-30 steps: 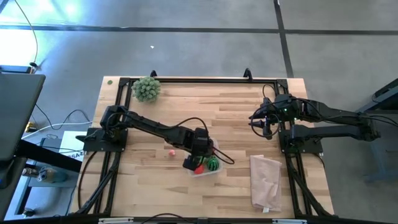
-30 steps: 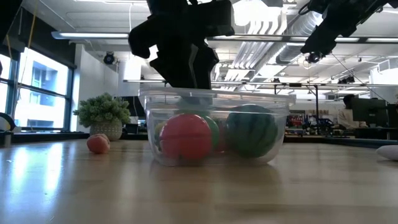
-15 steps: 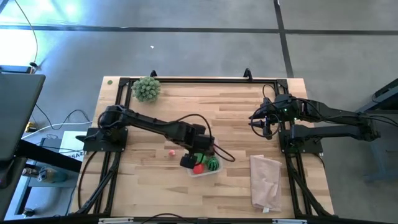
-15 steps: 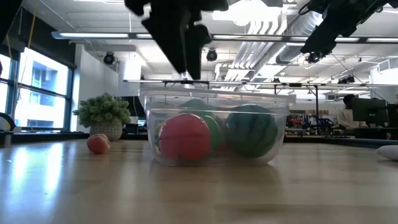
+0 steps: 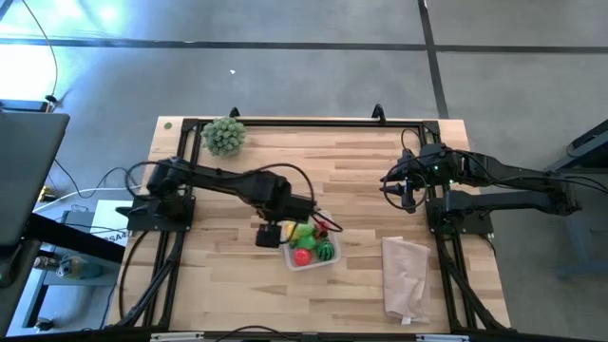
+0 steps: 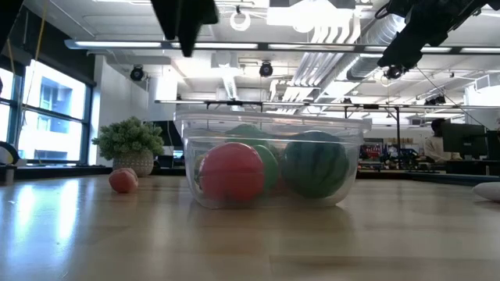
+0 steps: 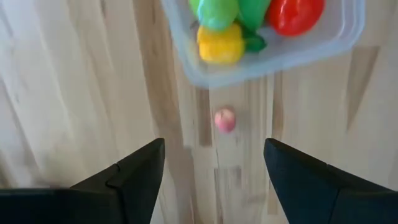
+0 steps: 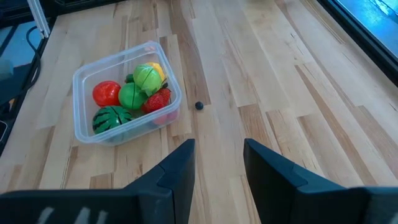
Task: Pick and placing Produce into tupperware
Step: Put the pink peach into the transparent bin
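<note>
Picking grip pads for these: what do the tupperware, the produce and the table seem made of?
Tupperware: clear, glossy plastic; the contents show through its walls. Produce: probably smooth moulded plastic, bright and slightly shiny. Table: pale wood planks with visible grain and seams, satin finish.

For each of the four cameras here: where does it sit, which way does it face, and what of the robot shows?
High: overhead, straight down; both arms, tupperware.
Low: table height, level across; tupperware, arms above.
Left wrist: down past the open left gripper; tupperware, pink fruit.
Right wrist: across the table past the right gripper; tupperware.
All four share the tupperware.
</note>
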Controlling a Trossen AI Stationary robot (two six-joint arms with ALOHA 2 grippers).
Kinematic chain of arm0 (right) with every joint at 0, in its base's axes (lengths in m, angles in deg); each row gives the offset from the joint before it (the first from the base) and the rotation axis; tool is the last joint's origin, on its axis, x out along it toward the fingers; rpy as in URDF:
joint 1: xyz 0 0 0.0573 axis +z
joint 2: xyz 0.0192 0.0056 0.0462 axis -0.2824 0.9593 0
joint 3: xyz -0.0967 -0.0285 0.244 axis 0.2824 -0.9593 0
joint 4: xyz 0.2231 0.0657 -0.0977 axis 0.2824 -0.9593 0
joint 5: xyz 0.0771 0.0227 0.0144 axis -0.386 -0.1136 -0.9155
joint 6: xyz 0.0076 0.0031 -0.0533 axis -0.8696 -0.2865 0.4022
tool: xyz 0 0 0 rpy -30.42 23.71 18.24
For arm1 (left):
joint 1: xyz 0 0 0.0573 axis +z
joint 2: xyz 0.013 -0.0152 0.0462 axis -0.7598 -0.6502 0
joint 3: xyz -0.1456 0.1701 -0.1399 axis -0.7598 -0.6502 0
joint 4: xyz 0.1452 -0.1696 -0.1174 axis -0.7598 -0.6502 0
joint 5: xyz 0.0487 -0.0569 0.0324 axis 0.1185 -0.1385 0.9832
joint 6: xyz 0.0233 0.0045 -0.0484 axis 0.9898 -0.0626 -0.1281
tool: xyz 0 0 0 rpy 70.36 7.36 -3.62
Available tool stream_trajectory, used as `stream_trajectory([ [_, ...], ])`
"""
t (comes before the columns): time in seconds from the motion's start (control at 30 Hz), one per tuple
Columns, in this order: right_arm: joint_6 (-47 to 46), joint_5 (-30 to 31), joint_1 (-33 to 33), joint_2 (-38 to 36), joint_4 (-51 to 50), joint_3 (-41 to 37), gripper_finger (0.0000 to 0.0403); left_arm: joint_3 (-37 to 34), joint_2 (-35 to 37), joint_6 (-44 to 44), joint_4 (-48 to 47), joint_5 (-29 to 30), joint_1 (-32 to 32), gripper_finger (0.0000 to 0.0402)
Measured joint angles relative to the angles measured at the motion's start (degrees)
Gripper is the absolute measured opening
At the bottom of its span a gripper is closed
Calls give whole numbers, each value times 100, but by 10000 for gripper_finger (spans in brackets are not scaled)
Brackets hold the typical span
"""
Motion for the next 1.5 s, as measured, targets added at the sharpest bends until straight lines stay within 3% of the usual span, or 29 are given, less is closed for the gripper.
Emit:
stream_trajectory([
  [0.17,0,0,-1,0,-1,0,129,-958,918,-559,146,481,-17,254],
  [0.27,0,1,0,2,-4,1,129,-2056,1944,-859,961,783,-110,250],
  [0.5,0,1,1,2,-2,1,129,-5704,4727,-1084,4774,851,-560,250],
  [0.67,0,2,0,0,-2,1,129,-7754,5766,-1176,6487,616,-729,248],
  [0.8,0,2,1,0,-2,1,129,-8681,5979,-1178,7197,524,-707,250],
  [1.0,0,2,-1,0,-2,1,129,-9319,5873,-1164,7939,547,-710,248],
  [1.3,0,1,1,1,-2,0,129,-9496,5181,-233,8704,718,-710,248],
  [1.5,0,2,0,0,-2,1,129,-9494,4565,-62,9393,688,-710,248],
])
